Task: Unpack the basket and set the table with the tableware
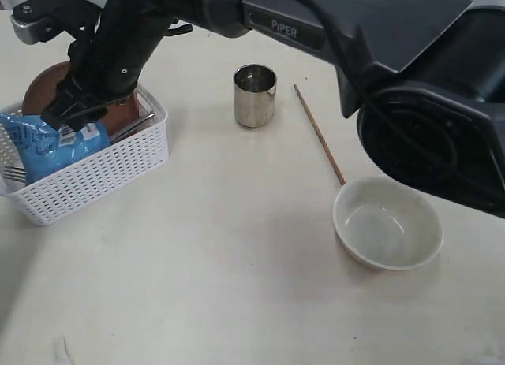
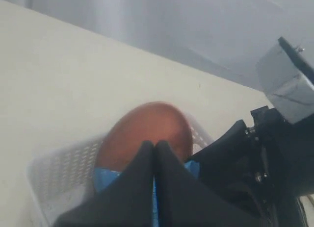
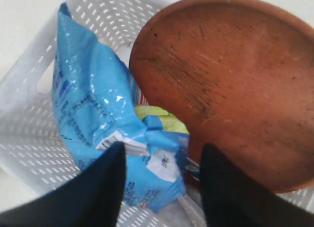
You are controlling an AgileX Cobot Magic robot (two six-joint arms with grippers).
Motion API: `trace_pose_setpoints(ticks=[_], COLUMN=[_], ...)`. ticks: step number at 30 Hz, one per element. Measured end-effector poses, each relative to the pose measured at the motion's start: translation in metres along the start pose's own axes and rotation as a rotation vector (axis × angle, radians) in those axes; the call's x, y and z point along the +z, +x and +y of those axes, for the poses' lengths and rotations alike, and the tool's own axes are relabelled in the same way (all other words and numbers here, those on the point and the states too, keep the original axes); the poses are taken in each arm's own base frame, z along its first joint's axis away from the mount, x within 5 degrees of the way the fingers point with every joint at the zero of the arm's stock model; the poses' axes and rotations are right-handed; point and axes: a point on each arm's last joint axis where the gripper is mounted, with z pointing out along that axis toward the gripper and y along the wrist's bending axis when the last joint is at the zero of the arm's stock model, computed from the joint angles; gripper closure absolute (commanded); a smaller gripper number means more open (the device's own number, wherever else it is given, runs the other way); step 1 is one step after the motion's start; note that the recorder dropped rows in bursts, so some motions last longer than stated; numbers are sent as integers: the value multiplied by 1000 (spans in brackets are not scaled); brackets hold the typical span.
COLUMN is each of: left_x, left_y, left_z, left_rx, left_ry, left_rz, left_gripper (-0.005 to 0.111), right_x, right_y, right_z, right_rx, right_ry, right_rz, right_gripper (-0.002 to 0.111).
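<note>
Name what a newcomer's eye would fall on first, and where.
The black arm reaches across to the white basket on the exterior view's left, its end effector open above a blue snack bag and a brown plate. Out on the table stand a steel cup and an off-white bowl.

You've got a pale cream table [image 1: 197, 262], faint grain, evenly lit, soft shadows only. Past the left gripper [image 2: 154, 147], beyond the table's far edge: plain grey-white backdrop [image 2: 196, 26]. Wall or curtain, can't tell.
</note>
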Motion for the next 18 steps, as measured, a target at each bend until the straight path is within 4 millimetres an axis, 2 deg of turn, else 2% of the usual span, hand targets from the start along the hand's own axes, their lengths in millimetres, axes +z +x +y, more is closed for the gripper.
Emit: trace_pose_setpoints(ticks=[2, 9, 14, 18], left_x=[0, 0, 0, 0], left_y=[0, 0, 0, 0], left_z=[0, 0, 0, 0], left_rx=[0, -4, -4, -4], left_ry=[0, 0, -2, -2], left_rz=[0, 0, 0, 0], left_gripper=[107, 107, 107, 107], right_x=[1, -4, -31, -63], right_y=[0, -3, -17, -29], right_z=[2, 5, 13, 22], right_rx=[-13, -39, -68, -114], right_ry=[-3, -2, 11, 48], right_rz=[1, -8, -61, -111], right_gripper=[108, 108, 108, 109])
